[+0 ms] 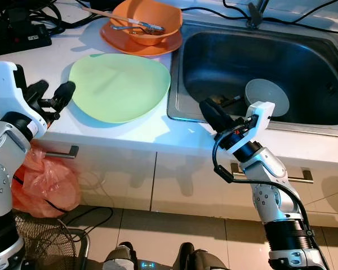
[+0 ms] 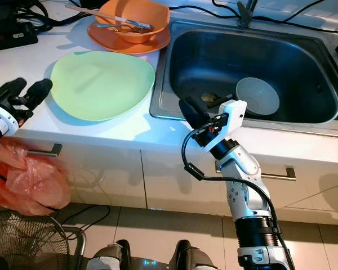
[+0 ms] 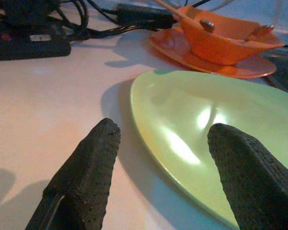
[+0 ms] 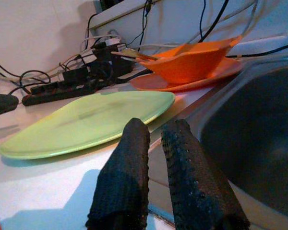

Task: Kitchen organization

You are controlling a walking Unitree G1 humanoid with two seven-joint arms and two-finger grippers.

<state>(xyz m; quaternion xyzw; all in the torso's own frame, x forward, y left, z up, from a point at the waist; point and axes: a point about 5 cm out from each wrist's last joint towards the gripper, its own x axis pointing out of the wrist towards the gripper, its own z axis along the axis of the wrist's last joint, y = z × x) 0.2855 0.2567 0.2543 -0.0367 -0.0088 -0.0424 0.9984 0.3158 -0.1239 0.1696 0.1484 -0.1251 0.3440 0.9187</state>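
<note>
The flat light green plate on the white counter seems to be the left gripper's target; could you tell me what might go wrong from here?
The light green plate lies flat, so the open left gripper at its rim may push it toward the steel sink instead of gripping it. A slide backward could knock the orange bowl holding cutlery. The right gripper, nearly shut, hovers over the sink's front edge and could clip it.

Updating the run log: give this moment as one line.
left gripper: open, at green plate edge | right gripper: shut, by sink | plate: on counter

Two plates point(image 1: 119, 87), two bowls point(image 1: 146, 21)
</note>
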